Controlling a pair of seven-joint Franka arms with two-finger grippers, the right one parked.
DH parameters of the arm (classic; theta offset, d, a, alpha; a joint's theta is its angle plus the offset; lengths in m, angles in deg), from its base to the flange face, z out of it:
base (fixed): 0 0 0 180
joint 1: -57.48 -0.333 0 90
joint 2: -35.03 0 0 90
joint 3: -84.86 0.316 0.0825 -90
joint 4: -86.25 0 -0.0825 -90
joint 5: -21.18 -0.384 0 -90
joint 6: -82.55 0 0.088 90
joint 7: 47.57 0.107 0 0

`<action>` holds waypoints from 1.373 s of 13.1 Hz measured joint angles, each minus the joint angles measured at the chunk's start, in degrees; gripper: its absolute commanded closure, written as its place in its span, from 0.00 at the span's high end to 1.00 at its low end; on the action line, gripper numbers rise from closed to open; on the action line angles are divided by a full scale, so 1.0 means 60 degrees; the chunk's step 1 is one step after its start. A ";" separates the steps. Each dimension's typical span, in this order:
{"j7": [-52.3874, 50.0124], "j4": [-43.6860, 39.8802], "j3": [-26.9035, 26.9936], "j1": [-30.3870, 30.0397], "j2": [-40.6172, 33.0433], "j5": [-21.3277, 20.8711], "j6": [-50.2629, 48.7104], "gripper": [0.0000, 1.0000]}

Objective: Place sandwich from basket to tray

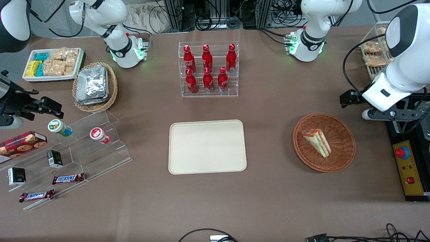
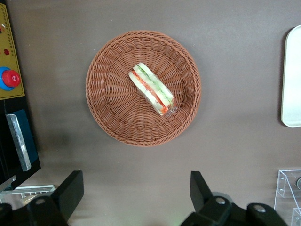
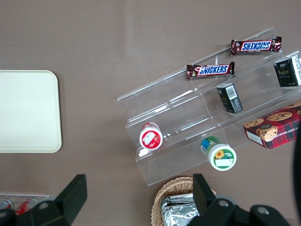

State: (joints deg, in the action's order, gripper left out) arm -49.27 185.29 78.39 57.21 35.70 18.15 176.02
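Observation:
The sandwich [image 1: 316, 142] [image 2: 151, 88], a wrapped wedge of pale bread with green and red filling, lies in the round reddish-brown woven basket [image 1: 346, 129] [image 2: 108, 108] toward the working arm's end of the table. My gripper [image 1: 349, 98] [image 2: 135, 181] hangs above the table, farther from the front camera than the basket. It is open wide with nothing between its fingers. The cream rectangular tray [image 1: 207, 147] [image 2: 292, 80] [image 3: 26, 110] lies flat at the table's middle with nothing on it.
A clear rack of red bottles [image 1: 209, 69] stands farther from the front camera than the tray. A yellow control box [image 1: 408, 168] with a red button sits beside the basket. Toward the parked arm's end are a tiered clear stand [image 1: 67, 158] and a tan foil-packet basket [image 1: 95, 85].

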 measured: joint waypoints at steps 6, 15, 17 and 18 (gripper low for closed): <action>0.0008 -0.0001 0.0007 0.0000 0.0000 0.0000 0.0000 1.00; -0.1066 0.0003 0.0059 -0.0056 0.0099 0.0047 -0.0010 1.00; -0.2297 0.0025 0.0103 -0.0126 0.0323 0.0264 -0.0014 1.00; -0.2856 0.0043 0.0110 -0.0134 0.0519 0.0343 -0.0008 0.99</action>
State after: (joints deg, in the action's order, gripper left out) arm -66.41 185.55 79.05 56.40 38.82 20.21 175.97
